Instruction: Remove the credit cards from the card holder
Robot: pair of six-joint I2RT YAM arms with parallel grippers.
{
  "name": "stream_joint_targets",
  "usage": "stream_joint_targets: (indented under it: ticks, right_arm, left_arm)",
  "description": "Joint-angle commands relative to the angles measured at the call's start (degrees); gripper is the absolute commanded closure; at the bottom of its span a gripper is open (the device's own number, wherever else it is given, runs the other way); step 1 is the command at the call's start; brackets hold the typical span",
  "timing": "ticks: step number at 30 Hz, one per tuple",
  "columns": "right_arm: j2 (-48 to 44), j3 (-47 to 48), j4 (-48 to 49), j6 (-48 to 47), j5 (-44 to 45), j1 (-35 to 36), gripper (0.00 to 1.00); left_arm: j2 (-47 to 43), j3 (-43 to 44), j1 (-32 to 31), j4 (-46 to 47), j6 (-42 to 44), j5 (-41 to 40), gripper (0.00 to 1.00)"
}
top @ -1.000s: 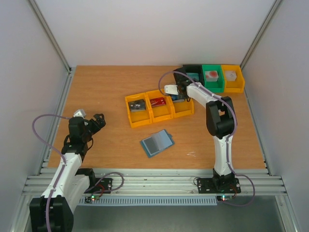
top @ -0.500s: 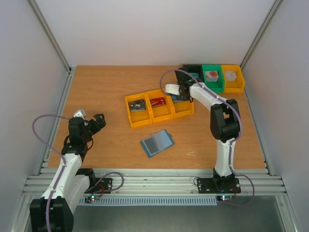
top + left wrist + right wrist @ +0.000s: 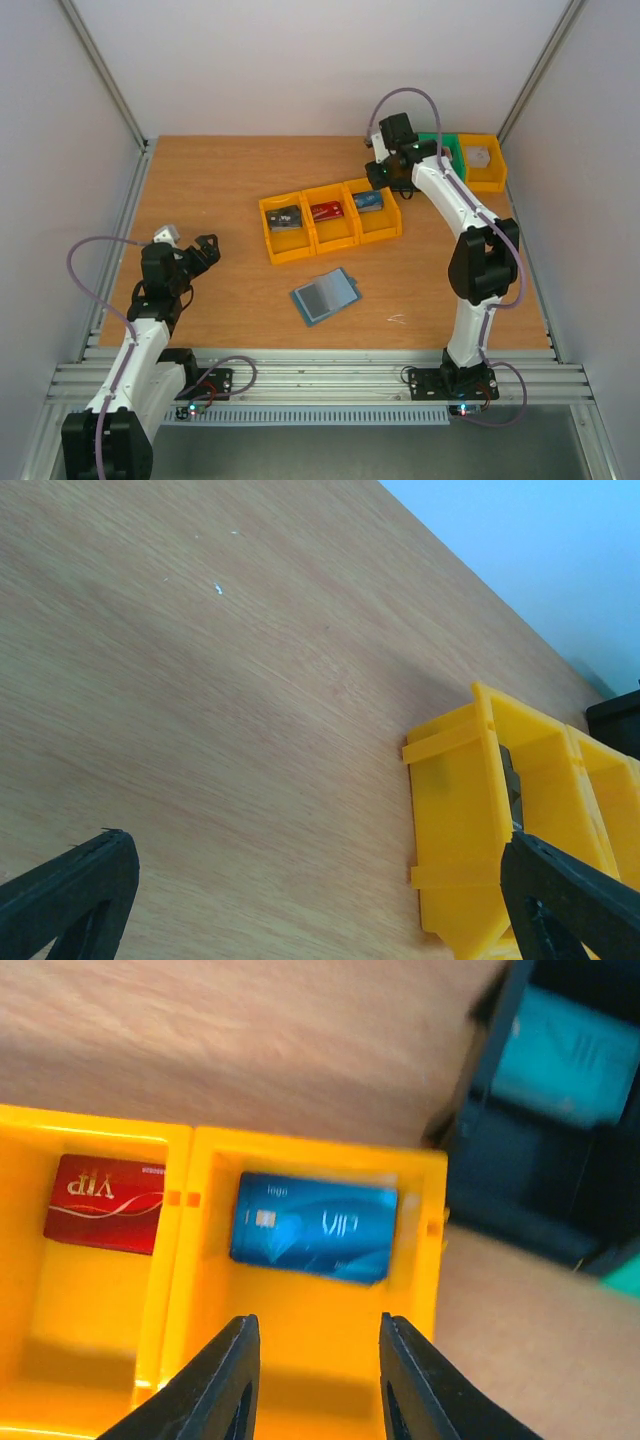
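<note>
plainly the blue card (image 3: 313,1226) lies flat, long axis crosswise in its yellow bin (image 3: 310,1305).

The blue credit card (image 3: 313,1227), in the yellow bin (image 3: 300,1155) just ahead of the right gripper (image 3: 315,1328), carries "VIP" in pale letters near its middle. A small word at its upper left corner reads "logo". The red credit card (image 3: 105,1203), ahead and left of the gripper, shows "VIP" in white, upside down from the wrist view, with tiny unreadable print beside it.
</note>
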Motion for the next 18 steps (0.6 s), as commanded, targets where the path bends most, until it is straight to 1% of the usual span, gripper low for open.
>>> stream_joint_targets:
  ticks: [1, 3, 6, 8, 12, 18]
  right_arm:
    - [3.90, -0.01, -8.98, 24.42, 1.30, -0.27, 0.69]
    - [6.03, 0.80, -11.26, 24.86, 1.28, -0.27, 0.78]
    - [8.94, 1.10, -12.89, 25.31, -0.08, -0.26, 0.80]
    - [10.66, 1.06, -12.99, 25.99, -1.35, -0.27, 0.85]
    - [14.19, 2.19, -11.99, 27.61, -2.52, -0.27, 0.87]
    - [20.72, 8.89, -11.66, 28.39, -0.97, -0.27, 0.88]
  left_arm:
    - [-1.20, -1.13, 0.34, 3.31, 0.38, -0.20, 0.01]
    - [-1.62, -1.33, 0.34, 3.31, 0.21, -0.51, 0.01]
    - [-1.88, -1.53, 0.34, 3.31, -0.01, -1.02, 0.01]
    - [-1.98, -1.54, 0.34, 3.31, 0.01, -1.04, 0.01]
    - [-1.98, -1.53, 0.40, 3.31, 0.07, -1.16, 0.01]
    - [-1.99, -1.58, 0.41, 3.22, 0.05, -1.64, 0.01]
